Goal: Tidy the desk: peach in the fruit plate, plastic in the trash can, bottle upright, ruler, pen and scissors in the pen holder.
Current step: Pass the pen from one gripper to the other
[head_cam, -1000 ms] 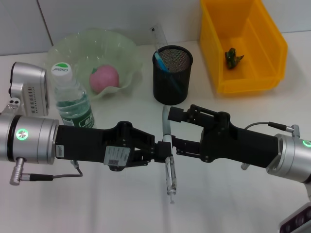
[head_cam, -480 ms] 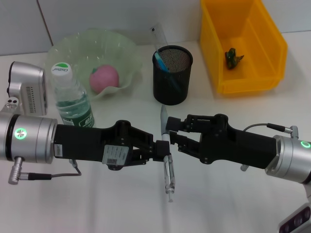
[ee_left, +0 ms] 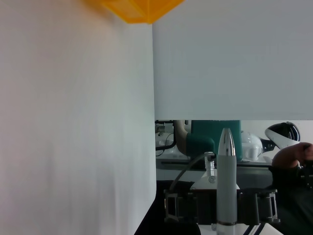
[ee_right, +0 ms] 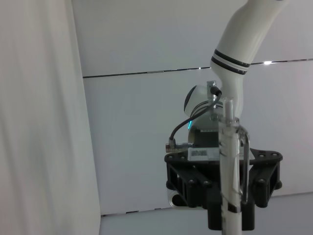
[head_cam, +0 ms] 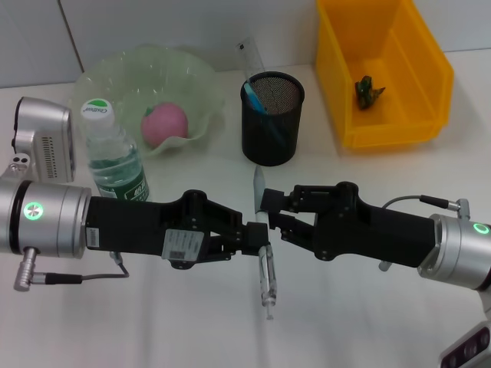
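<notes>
While both arms meet in the middle of the white counter (head_cam: 192,322), the only printing I can find is on the clear plastic water bottle with a green label (head_cam: 115,165); its white cap carries a small green logo, too small to read. A white sticker with a dark code sits on the left arm, also not readable.

The left end effector (head_cam: 257,236) is closed on the grey and clear pen with a silver tip (head_cam: 264,245), holding it near its middle, above the counter. The pen lies almost along the view's depth, the grey half pointing to the black mesh pen holder (head_cam: 272,119) and the clear half pointing to the robot. The right end effector (head_cam: 275,211) stands at the grey half with its fingers a little apart on both sides of it; I cannot tell if they touch it.

The bottle stands upright beside the pale green wavy fruit plate (head_cam: 196,84), where the pink peach (head_cam: 164,124) lies. In the holder there is a blue thing and a clear ruler (head_cam: 251,55), its marks unreadable. The yellow plastic bin (head_cam: 430,84) holds a small green crumpled piece (head_cam: 369,90); the top edge cuts the bin off.

In the left wrist view the pen (ee_left: 226,181) stands between dark fingers (ee_left: 254,205).
</notes>
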### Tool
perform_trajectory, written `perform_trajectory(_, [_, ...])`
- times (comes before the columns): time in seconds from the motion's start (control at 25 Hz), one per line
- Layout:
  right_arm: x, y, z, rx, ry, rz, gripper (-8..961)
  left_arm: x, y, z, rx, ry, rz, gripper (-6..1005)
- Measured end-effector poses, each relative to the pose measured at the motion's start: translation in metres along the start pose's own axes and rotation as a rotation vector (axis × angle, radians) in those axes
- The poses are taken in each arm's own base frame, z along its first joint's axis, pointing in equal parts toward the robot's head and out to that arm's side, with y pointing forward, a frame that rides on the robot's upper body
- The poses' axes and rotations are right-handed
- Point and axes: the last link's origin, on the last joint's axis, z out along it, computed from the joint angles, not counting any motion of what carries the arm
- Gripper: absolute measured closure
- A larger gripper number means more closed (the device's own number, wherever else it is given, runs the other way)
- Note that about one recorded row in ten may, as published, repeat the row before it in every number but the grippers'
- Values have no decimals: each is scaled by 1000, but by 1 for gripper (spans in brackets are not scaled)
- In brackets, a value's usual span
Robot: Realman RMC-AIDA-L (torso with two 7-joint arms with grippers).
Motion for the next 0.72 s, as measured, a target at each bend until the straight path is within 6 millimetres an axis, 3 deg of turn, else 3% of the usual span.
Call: perform_trajectory(0.72, [-1, 0, 0, -3, -15, -7, 757, -1, 0, 3, -7, -1, -8, 826])
